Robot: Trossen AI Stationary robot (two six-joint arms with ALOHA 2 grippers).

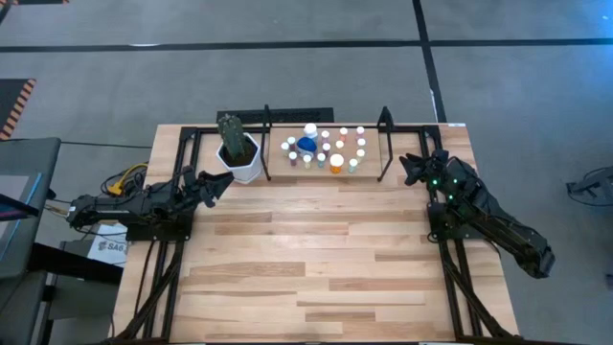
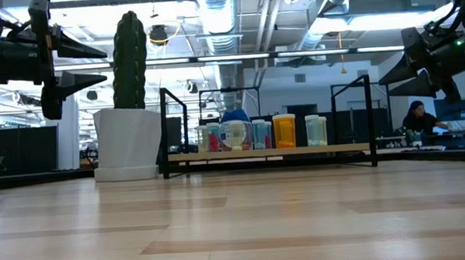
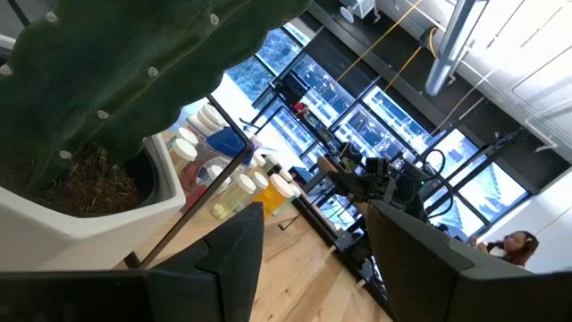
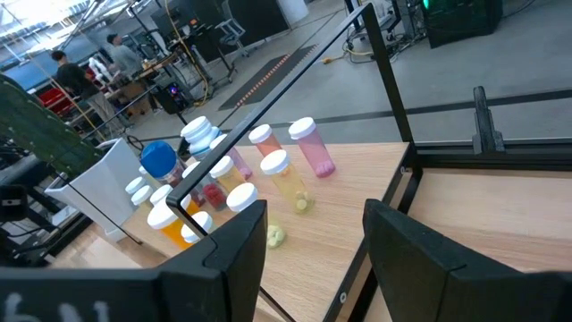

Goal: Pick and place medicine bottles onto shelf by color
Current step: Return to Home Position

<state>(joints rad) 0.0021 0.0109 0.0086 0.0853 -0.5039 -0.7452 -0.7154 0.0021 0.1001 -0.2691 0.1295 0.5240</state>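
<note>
From where I stand, the medicine bottles point(image 1: 324, 149) are all gathered on the shelf point(image 1: 375, 153), which sits along the middle of the surface's point(image 1: 316, 259) far edge. They stand upright in a tight cluster on the wooden board, mostly white-capped. A larger blue bottle point(image 1: 306, 144) stands among them toward the left, and an orange bottle point(image 1: 336, 163) is at the front of the group. From table height they read as one row between the shelf's black posts, the orange one near the middle.

The cactus pot point(image 1: 241, 158) stands just beside the shelf's left end, toward the surface's far left corner.

The left pincer point(image 1: 218, 184) hangs in the air near the left edge, close to the cactus pot and pointing at it. Its fingers are spread, with nothing between them. The right pincer point(image 1: 410, 170) hovers near the right edge, just outside the shelf's right-hand post and aimed toward the bottles. Its fingers are likewise spread apart and empty. Both are held well above the wood.

Beyond the surface, a person point(image 2: 419, 119) sits at a workstation in the room behind.
</note>
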